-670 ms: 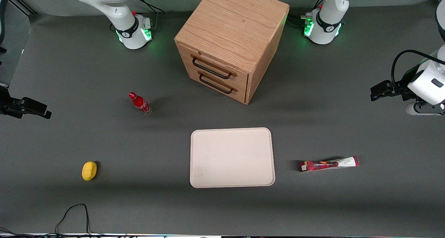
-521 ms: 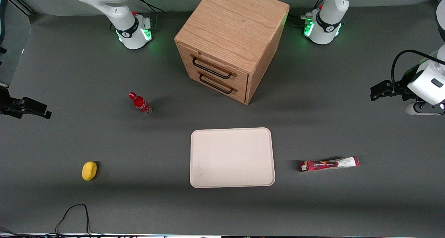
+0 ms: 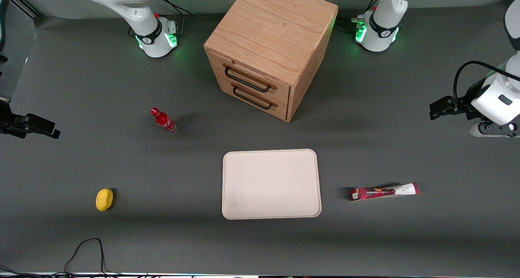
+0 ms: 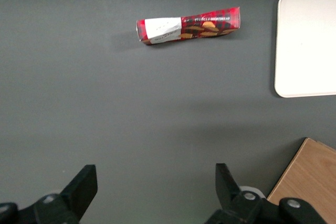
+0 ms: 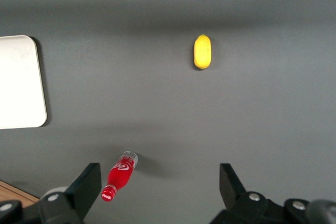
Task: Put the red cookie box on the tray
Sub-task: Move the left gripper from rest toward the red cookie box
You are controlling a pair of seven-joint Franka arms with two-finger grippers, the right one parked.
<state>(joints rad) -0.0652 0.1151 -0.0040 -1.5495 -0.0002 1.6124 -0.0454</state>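
The red cookie box (image 3: pixel 385 191) lies flat on the grey table, beside the tray (image 3: pixel 271 183) and apart from it, toward the working arm's end. The cream tray holds nothing. In the left wrist view the red cookie box (image 4: pixel 189 24) shows its white end pointing away from the tray (image 4: pixel 307 40). My left gripper (image 4: pixel 155 174) hangs open above bare table with nothing between its fingers, well short of the box. Seen from the front, the working arm's wrist (image 3: pixel 495 103) sits at the table's edge, farther from the camera than the box.
A wooden drawer cabinet (image 3: pixel 270 46) stands farther from the camera than the tray, both drawers shut. A small red bottle (image 3: pixel 163 120) and a yellow object (image 3: pixel 104 199) lie toward the parked arm's end. A black cable (image 3: pixel 85 249) loops at the near edge.
The working arm's wrist has shifted slightly in toward the table. The box, tray and other things have not moved.
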